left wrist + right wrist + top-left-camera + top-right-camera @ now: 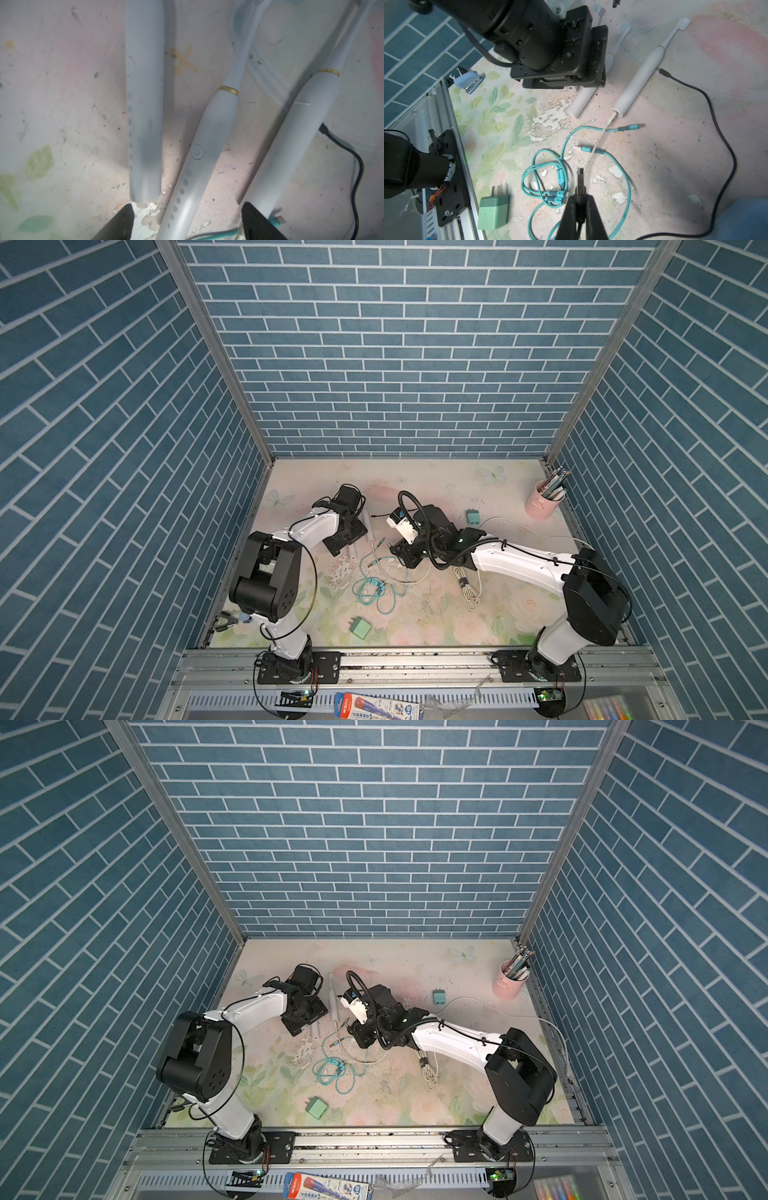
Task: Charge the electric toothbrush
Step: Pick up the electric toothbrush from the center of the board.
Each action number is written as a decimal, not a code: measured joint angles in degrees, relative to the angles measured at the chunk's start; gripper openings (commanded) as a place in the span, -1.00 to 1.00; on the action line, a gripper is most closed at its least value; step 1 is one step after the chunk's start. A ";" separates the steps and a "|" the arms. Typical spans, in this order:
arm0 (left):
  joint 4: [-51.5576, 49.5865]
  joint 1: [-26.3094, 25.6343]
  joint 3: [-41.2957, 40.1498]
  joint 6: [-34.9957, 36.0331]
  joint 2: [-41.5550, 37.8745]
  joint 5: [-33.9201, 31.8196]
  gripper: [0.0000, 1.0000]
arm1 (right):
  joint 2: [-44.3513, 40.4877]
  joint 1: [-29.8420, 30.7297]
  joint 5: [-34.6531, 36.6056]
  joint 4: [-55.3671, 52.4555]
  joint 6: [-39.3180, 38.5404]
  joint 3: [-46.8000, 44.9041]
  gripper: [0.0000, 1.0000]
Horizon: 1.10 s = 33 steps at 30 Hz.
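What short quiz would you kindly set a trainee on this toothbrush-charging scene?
1. True or false: the white cable is plugged into the base of one toothbrush.
2. The right fingers pinch: A) teal cable B) the black cable's USB plug C) green adapter.
3. Fill in: the left fingers stand apart around the ___ of three toothbrushes.
Key: 1 true; 2 B; 3 middle.

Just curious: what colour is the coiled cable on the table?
Teal cable, clearest in the right wrist view.
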 measured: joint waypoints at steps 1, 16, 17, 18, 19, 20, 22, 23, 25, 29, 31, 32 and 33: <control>0.09 -0.02 1.01 0.20 0.85 -0.22 0.53 | -0.20 0.07 -0.17 0.66 0.17 -0.61 -1.00; 1.42 -0.13 6.12 5.35 6.43 -2.97 0.36 | -1.44 1.11 -1.03 3.85 1.27 -4.66 -1.00; 1.60 -0.13 6.14 5.55 6.64 -2.86 0.34 | -1.44 1.14 -1.01 3.96 1.27 -4.66 -1.00; 1.64 -0.13 6.19 5.73 6.93 -2.69 0.33 | -1.44 1.16 -1.03 4.09 1.25 -4.66 -1.00; 1.79 -0.15 6.19 5.84 7.39 -2.49 0.33 | -1.44 1.20 -1.03 4.24 1.27 -4.68 -1.00; 1.86 -0.15 6.19 5.95 7.91 -2.32 0.28 | -1.44 1.22 -1.03 4.28 1.31 -4.68 -1.00; 1.86 -0.17 6.08 5.97 8.46 -2.25 0.21 | -1.49 1.31 -1.03 4.70 1.57 -5.01 -1.00; 1.84 -0.20 5.90 6.03 8.50 -2.29 0.20 | -1.51 1.36 -1.03 4.72 1.66 -5.22 -1.00; 2.05 -0.24 5.38 5.95 8.44 -2.40 0.19 | -1.53 1.46 -1.03 4.68 1.66 -5.68 -1.00; 3.15 -0.35 3.37 5.68 7.93 -2.80 0.12 | -1.53 1.60 -1.16 4.79 1.73 -5.84 -1.00; 3.96 -0.37 2.47 5.35 7.41 -3.02 0.06 | -1.53 1.66 -1.27 4.85 1.95 -5.84 -1.00; 4.22 -0.39 2.10 5.38 7.21 -3.19 0.05 | -1.53 1.75 -1.29 4.92 2.19 -5.84 -1.00; 4.55 -0.42 1.84 5.31 7.08 -3.30 -0.01 | -1.53 1.84 -1.29 5.01 2.38 -5.84 -1.00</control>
